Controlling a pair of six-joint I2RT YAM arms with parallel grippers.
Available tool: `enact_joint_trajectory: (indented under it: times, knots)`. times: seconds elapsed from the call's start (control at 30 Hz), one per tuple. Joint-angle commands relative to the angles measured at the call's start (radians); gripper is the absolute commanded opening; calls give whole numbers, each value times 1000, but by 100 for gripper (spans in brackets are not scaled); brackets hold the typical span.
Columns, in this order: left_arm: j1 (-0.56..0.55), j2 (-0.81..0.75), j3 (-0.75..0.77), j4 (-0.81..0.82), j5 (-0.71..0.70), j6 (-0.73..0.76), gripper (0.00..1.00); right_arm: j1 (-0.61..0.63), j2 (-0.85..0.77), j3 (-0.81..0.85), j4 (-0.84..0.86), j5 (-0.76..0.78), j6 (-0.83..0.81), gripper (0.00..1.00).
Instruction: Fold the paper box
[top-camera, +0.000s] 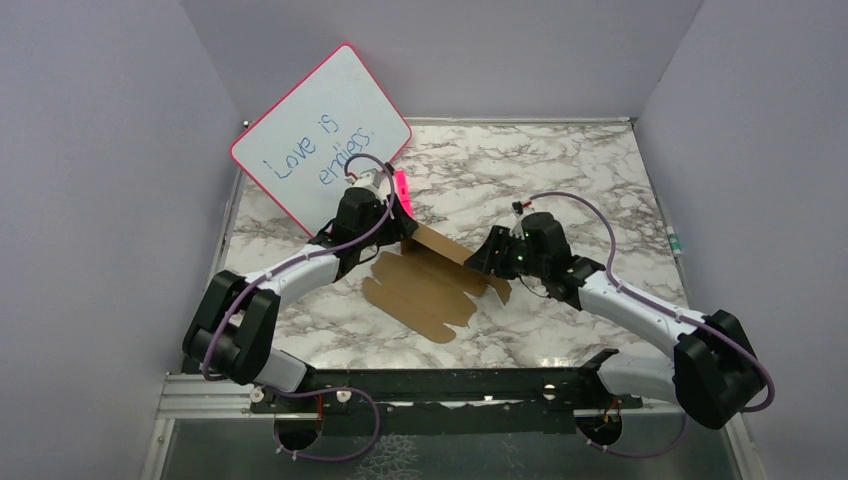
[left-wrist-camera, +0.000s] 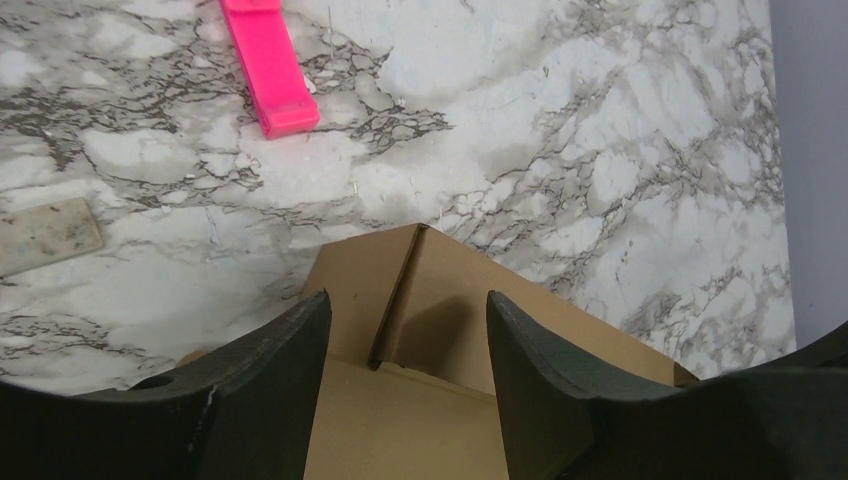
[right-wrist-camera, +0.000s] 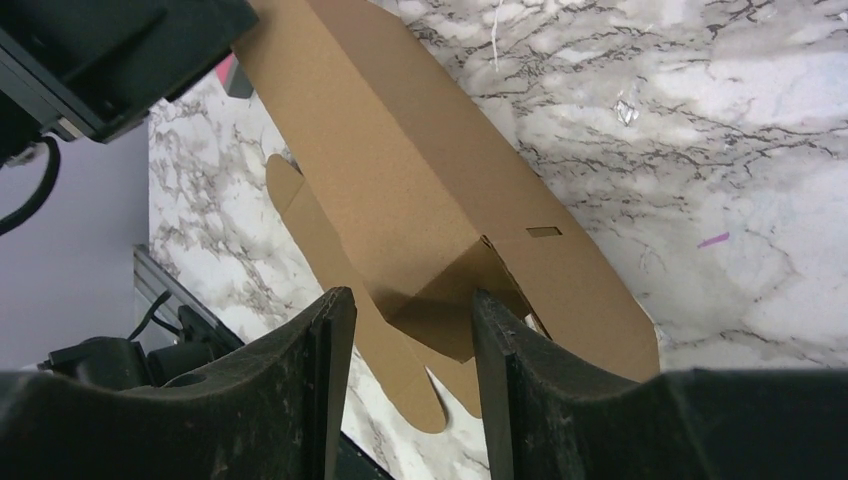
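The paper box (top-camera: 432, 283) is a brown cardboard sheet lying mid-table, its far long panel folded up into a wall. My left gripper (top-camera: 402, 236) hovers at the wall's left end. In the left wrist view the left gripper (left-wrist-camera: 405, 305) is open and straddles the upright corner fold of the box (left-wrist-camera: 440, 300) without touching it. My right gripper (top-camera: 489, 263) is at the wall's right end. In the right wrist view the right gripper (right-wrist-camera: 410, 300) is open around the folded end flap of the box (right-wrist-camera: 400, 170). Its right finger (right-wrist-camera: 495, 330) sits against the flap's edge, and the left finger stands apart.
A pink-framed whiteboard (top-camera: 320, 135) with handwriting leans at the back left, close behind the left arm. A pink strip (left-wrist-camera: 268, 65) lies on the marble beyond the box, and a pale flat block (left-wrist-camera: 45, 232) lies to its left. Purple walls enclose three sides.
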Motion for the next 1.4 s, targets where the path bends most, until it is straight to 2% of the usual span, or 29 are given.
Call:
enact_joint_trajectory:
  times: [0.0,0.2,0.47,0.7,0.8,1.0,1.17,1.27,1.37]
  knots:
    - [8,13,-8,59,90,-11,52,-6,33,-7,121,-9,8,50]
    - [8,-48,-59,41,85,-19,43,-6,78,21,169,-21,-13,46]
    - [8,-191,-179,-5,20,-63,40,-7,160,99,199,-60,-86,43]
    - [8,-326,-258,-89,-110,-56,47,-7,189,105,219,-107,-121,44]
    - [8,-372,-261,-132,-159,-40,54,-7,164,83,222,-115,-175,50]
    - [8,-455,-225,-231,-212,-4,63,-8,42,69,145,-17,-304,62]
    - [-6,-502,-177,-281,-168,62,67,-8,-93,36,87,164,-395,66]
    - [-81,-499,-145,-291,-168,90,67,-8,-162,-9,83,260,-440,67]
    - [-215,-493,-112,-302,-255,113,67,-12,-198,-49,84,313,-459,69]
